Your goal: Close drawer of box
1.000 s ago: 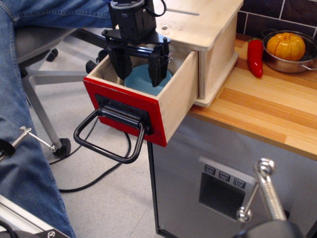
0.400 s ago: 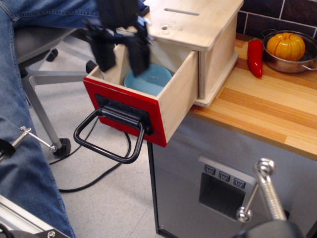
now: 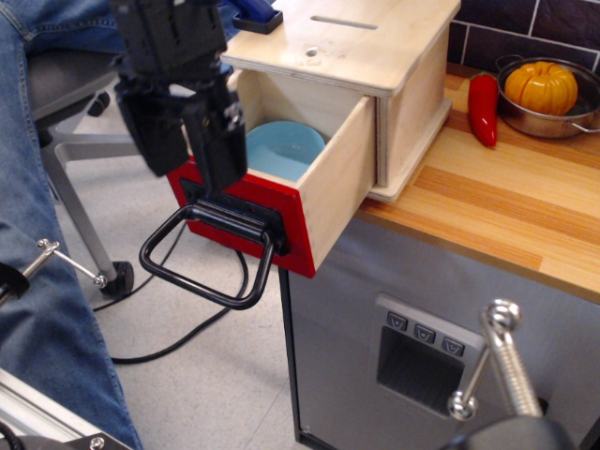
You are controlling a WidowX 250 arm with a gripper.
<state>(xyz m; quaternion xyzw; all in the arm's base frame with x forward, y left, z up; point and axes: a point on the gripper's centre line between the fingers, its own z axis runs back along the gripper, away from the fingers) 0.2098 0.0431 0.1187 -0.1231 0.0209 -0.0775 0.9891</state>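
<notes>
Pale plywood drawer with bright red front panel (image 3: 246, 214): pulled well out of the large pale plywood box (image 3: 375, 56), overhanging the edge of the butcher-block wooden countertop (image 3: 506, 211). Large black metal loop handle (image 3: 202, 258): hanging from the red panel, tilted down and toward the camera. Light blue round bowl (image 3: 284, 150): resting inside the open drawer, near its front.

Black robot gripper (image 3: 187, 141): positioned in front of the drawer's left front corner, above the loop handle, overlapping the red panel in this view. Fingers (image 3: 217, 148) spread apart, nothing between them. Contact with the red panel: probably none, but not confirmable from this angle.

Box top: narrow slot (image 3: 343, 22) and small round hole (image 3: 310, 52) visible; dark blue object (image 3: 256, 17) lying at the rear left edge, partly cut off.

Right of the box on the countertop: red pepper (image 3: 484, 108), beside a metal pan (image 3: 553, 120) holding an orange pumpkin (image 3: 541, 86).

Below the countertop: grey metal cabinet (image 3: 375, 347) with a recessed handle panel. Left edge: blue denim legs (image 3: 42, 319) and an office chair base (image 3: 89, 145). Foreground right: metal clamp screw (image 3: 497, 366), out of focus.
</notes>
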